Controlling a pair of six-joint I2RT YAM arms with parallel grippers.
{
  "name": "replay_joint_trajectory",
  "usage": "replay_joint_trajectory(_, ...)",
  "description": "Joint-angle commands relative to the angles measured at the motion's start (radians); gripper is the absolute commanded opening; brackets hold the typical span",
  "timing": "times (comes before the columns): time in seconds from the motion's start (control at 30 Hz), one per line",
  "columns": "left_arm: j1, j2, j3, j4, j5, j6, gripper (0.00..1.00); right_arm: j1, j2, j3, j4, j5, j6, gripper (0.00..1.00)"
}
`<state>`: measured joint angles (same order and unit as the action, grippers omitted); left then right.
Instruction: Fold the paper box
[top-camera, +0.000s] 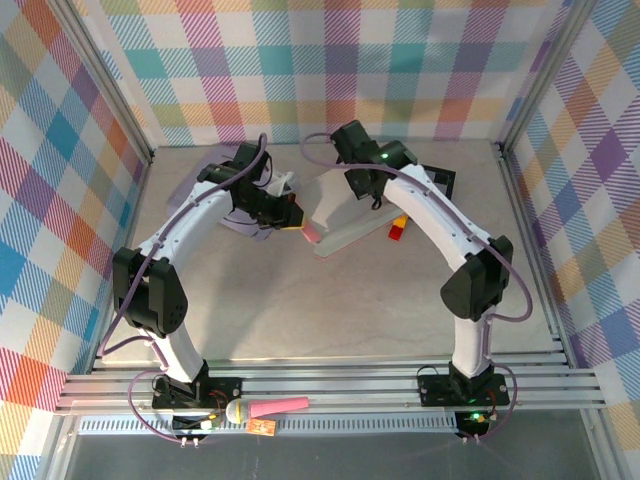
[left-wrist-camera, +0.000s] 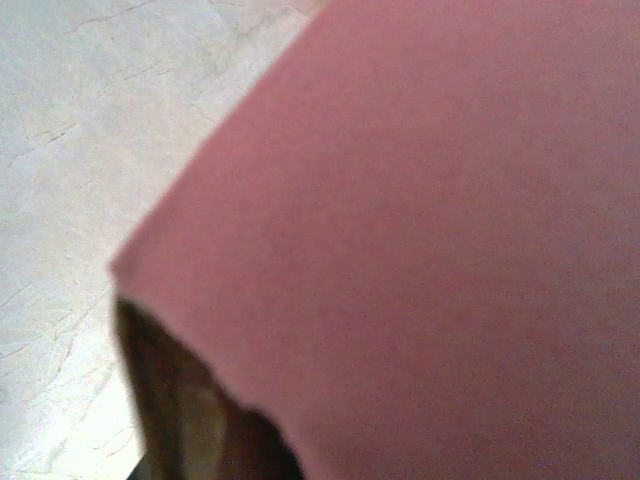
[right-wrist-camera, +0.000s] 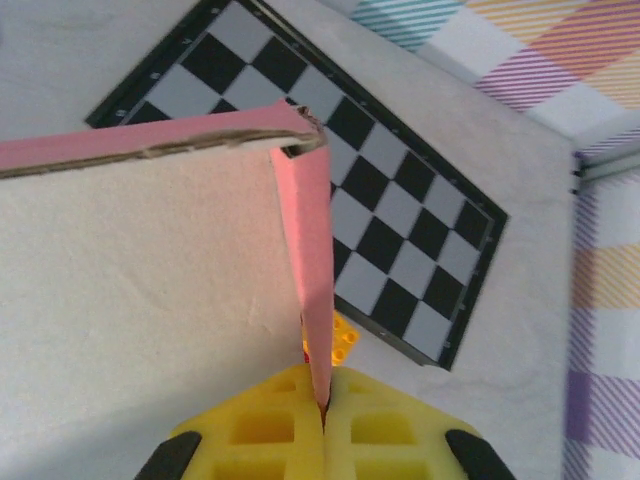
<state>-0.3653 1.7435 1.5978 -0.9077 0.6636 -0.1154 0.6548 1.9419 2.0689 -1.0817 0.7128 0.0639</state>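
Observation:
The paper box (top-camera: 345, 228) is held up over the back middle of the table, cream inside and pink outside, partly folded. My right gripper (top-camera: 368, 190) reaches down over its far side. In the right wrist view its yellow pads (right-wrist-camera: 280, 430) are shut on the edge of an upright pink flap (right-wrist-camera: 305, 240), which meets a second pink wall (right-wrist-camera: 150, 148) at a corner above the cream panel (right-wrist-camera: 130, 290). My left gripper (top-camera: 298, 215) is at the box's left edge, beside a pink corner (top-camera: 312, 233). In the left wrist view a blurred pink panel (left-wrist-camera: 430, 230) covers the jaws, with one dark finger (left-wrist-camera: 170, 400) showing.
A black-and-white checkerboard (top-camera: 440, 182) (right-wrist-camera: 400, 230) lies behind the box on the right. A yellow and red brick (top-camera: 398, 231) (right-wrist-camera: 343, 340) sits by the box's right edge. A pale lilac object (top-camera: 243, 222) lies under the left arm. Plaid walls and metal rails (top-camera: 520, 190) enclose the table.

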Motion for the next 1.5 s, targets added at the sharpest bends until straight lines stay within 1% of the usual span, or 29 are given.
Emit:
replay_joint_trajectory(0.0,-0.013,-0.01,0.03,-0.001,0.008,-0.007,0.0,0.035,0.044,0.053,-0.118,0.246,0.117,0.0)
replay_joint_trajectory(0.1,-0.014,-0.01,0.03,0.007,0.015,-0.017,0.0,0.062,0.1,0.119,-0.228,0.354,0.195,0.0)
replay_joint_trajectory(0.17,-0.014,-0.008,0.03,0.009,0.017,-0.018,0.0,0.068,0.103,0.124,-0.228,0.341,0.206,0.0)
replay_joint_trajectory(0.3,-0.014,-0.006,0.028,0.007,0.016,-0.015,0.0,0.072,0.036,0.06,-0.099,0.202,0.125,0.0)
replay_joint_trajectory(0.43,-0.014,-0.006,0.027,0.003,0.003,-0.015,0.0,0.071,0.001,0.057,-0.065,0.064,0.08,0.0)
replay_joint_trajectory(0.5,-0.014,-0.007,0.025,0.011,-0.01,-0.026,0.0,0.07,-0.015,0.043,-0.064,0.021,0.092,0.0)
replay_joint_trajectory(0.57,-0.014,-0.008,0.018,0.027,-0.025,-0.046,0.0,0.07,-0.03,0.015,-0.067,0.011,0.126,0.0)
replay_joint_trajectory(0.67,-0.02,-0.012,-0.022,0.081,-0.06,-0.089,0.0,0.072,-0.077,-0.093,-0.036,0.002,0.204,0.0)
replay_joint_trajectory(0.8,-0.048,-0.023,-0.109,0.161,-0.136,-0.127,0.0,0.08,-0.187,-0.322,0.061,0.002,0.325,0.0)
replay_joint_trajectory(0.93,-0.086,-0.012,-0.196,0.233,-0.201,-0.146,0.0,0.103,-0.248,-0.492,0.124,0.002,0.438,0.0)
replay_joint_trajectory(1.07,-0.121,0.001,-0.297,0.336,-0.264,-0.184,0.02,0.134,-0.212,-0.552,0.059,0.019,0.571,0.0)
replay_joint_trajectory(1.17,-0.135,0.014,-0.363,0.41,-0.299,-0.216,0.06,0.138,-0.185,-0.599,0.044,0.028,0.626,0.0)
replay_joint_trajectory(1.3,-0.152,0.035,-0.422,0.476,-0.349,-0.245,0.11,0.138,-0.181,-0.669,0.072,0.023,0.646,0.0)
replay_joint_trajectory(1.47,-0.159,0.039,-0.498,0.602,-0.375,-0.3,0.19,0.138,-0.179,-0.712,0.099,0.002,0.648,0.0)
